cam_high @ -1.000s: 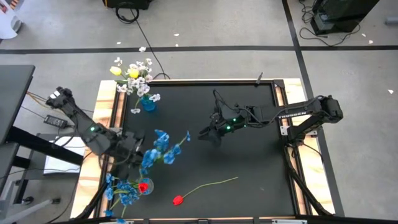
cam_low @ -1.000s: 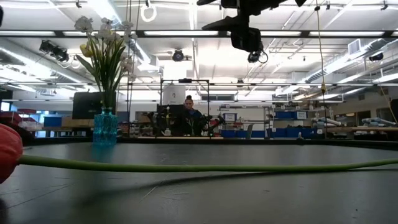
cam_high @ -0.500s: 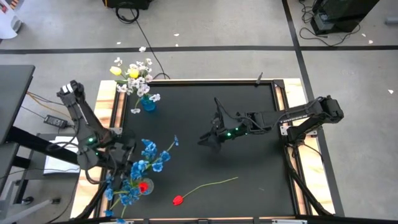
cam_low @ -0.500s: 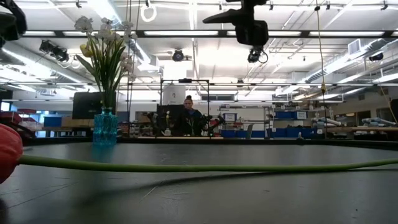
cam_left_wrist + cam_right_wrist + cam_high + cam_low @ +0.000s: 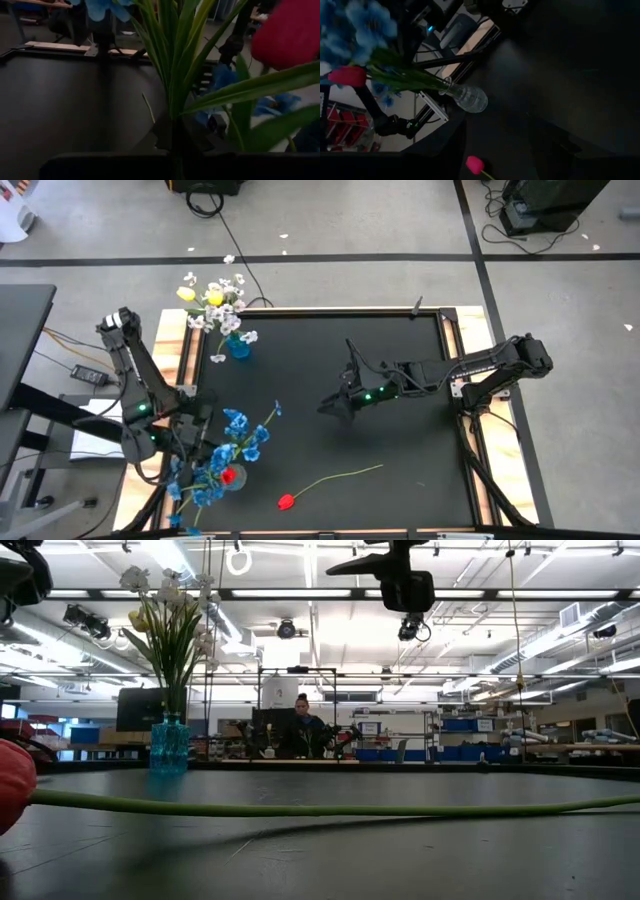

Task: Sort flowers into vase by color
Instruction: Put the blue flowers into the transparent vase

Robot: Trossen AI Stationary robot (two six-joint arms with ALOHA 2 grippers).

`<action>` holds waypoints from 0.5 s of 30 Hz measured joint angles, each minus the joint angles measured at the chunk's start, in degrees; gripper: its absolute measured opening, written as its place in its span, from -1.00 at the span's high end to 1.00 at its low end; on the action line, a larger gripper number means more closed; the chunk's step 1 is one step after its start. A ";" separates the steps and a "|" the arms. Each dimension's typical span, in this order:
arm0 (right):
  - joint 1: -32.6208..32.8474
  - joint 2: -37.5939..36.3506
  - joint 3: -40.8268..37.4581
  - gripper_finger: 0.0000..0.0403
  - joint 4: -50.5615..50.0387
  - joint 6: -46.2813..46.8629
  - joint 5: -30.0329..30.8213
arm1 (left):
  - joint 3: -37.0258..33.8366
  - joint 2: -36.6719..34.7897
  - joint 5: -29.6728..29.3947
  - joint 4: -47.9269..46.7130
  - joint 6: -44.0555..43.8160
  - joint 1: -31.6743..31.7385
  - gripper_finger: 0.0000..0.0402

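Room: a wide workshop hall with strip lights; a person (image 5: 303, 730) sat far behind the surface.
Surface (image 5: 400, 420): flat matte black, wood-edged.
Right tool (image 5: 327, 405): hovered mid-surface, fingers spread, holding nothing.
Left tool (image 5: 197, 448): closed on the blue spray (image 5: 238, 435), now drawn nearer the clear round-bellied vase (image 5: 465, 97) than a second before.
Blue glass vase (image 5: 238, 345): far left corner, holding yellow and white blossoms (image 5: 212, 302).
Red tulip (image 5: 287, 502): lay on the near edge, thin green stem curving right.
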 joint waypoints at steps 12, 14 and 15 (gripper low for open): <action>0.93 0.00 0.00 -0.02 0.15 0.17 1.46 | 0.00 0.32 -0.13 2.34 -0.13 0.20 0.75; 0.93 0.00 0.00 -0.02 0.33 0.17 1.46 | 0.00 0.28 -0.11 2.37 -0.13 0.20 0.68; 0.91 0.00 0.00 -0.02 0.47 0.17 1.46 | 0.00 0.28 -0.11 2.39 -0.13 0.20 0.65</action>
